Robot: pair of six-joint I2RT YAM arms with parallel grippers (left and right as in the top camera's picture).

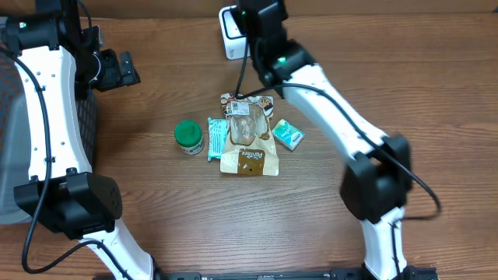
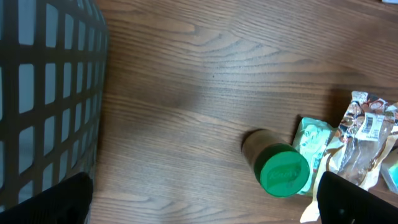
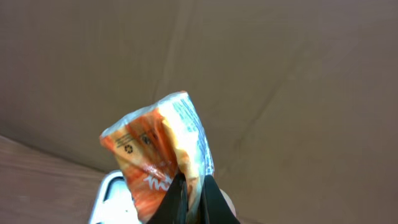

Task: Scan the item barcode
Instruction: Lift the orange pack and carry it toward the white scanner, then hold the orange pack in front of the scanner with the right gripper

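I have the right pincer (image 3: 192,193) clamped on the lower seam of the orange packet (image 3: 155,146), which sits mid-frame in the right wrist view, raised near the white scanner (image 1: 226,39); the packet looks light, crinkly and slippery, so I judge the sealed edge the safest hold, since the body would crumple. The left pincer (image 1: 117,68) stands wide open and empty at upper left overhead, beside the basket (image 1: 8,124). I count one packet, one scanner and one basket; four things lie mid-tabletop (image 1: 389,78): one jar (image 1: 188,136), one bar (image 1: 215,138), one bag (image 1: 249,136), one teal pack (image 1: 288,134).

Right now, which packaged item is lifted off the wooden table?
The orange plastic packet, pinched in the shut right gripper; the green-lidded jar, brown pouch and others lie on the table.
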